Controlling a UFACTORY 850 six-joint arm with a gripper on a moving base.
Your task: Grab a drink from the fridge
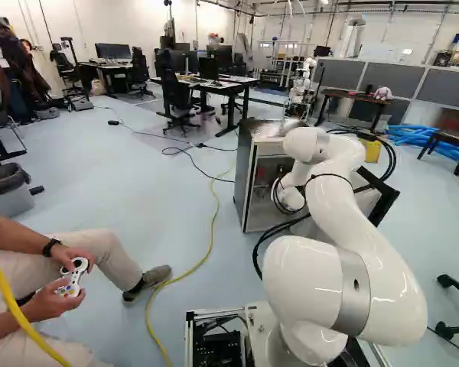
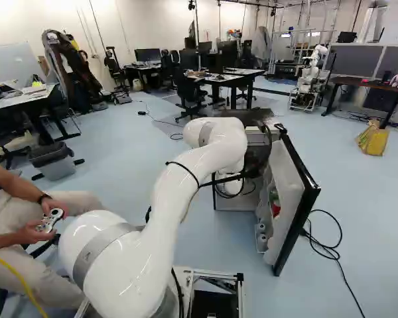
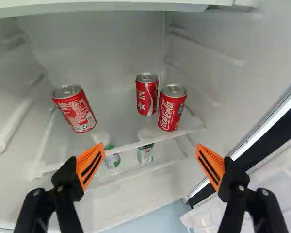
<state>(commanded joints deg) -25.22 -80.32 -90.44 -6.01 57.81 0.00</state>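
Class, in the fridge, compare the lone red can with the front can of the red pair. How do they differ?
The lone can shows small white print, while the front can shows large white script. The lone can stands apart; the front can stands close beside another red can. Both are red with silver tops, upright on the same shelf.

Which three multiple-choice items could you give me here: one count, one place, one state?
1. How many red cans stand on the upper shelf? A) two B) three C) five
2. Where are the green-and-white cans? A) on the floor B) atop the red cans C) below that shelf
3. How are the fingers? A) open B) shut, empty C) shut on a can

1 B: one stands apart, two together.
2 C: they show beneath its front edge.
3 A: a wide gap lies between them.
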